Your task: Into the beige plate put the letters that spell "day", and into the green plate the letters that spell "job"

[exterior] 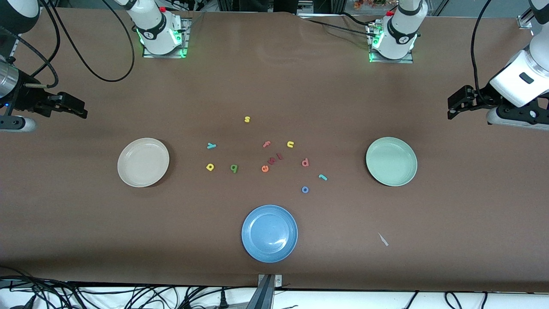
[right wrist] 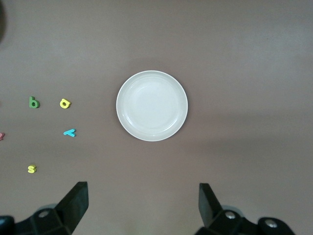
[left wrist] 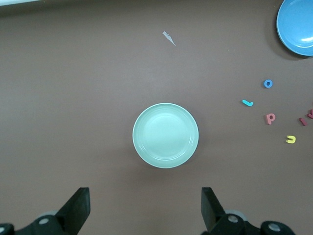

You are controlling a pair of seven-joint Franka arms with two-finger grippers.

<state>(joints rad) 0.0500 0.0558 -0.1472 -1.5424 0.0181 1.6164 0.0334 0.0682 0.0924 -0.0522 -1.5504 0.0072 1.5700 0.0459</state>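
Nothing has been picked up yet, both plates are bare and all six letters are loose on the bench [exterior: 85, 240]. Clock directions below are read on the front view, 12 toward the robot bases.

The split is what matters. Three letters are grouped just at 3 o'clock of the beige plate [exterior: 143, 162], toward the right arm's end: the teal y [exterior: 211, 145], the yellow a [exterior: 210, 167] nearer the camera, and the dark green b [exterior: 234, 168] beside the a. The other three are found at 9 o'clock of the green plate [exterior: 391, 161], toward the left arm's end: the pinkish d [exterior: 305, 162], the teal j [exterior: 323, 177] and the blue o [exterior: 305, 189], the o being nearest the camera.

The right gripper [exterior: 75, 106] is held up at its own end of the bench, spread wide with nothing in it, so the y, a and b group sits at about 4 o'clock from it, well apart. The left gripper [exterior: 451, 107] is likewise wide and empty at its own end, with the d, j and o group at about 8 o'clock.

So each arm is probably best matched to its own side, except that the b and d must cross over. The j is laid with its long axis roughly 10-to-4, and a pinch across that is likely needed. Decoys (s [exterior: 247, 119], f [exterior: 266, 144], u [exterior: 290, 144], e [exterior: 265, 168]) and the blue plate [exterior: 269, 233] are to be left alone.
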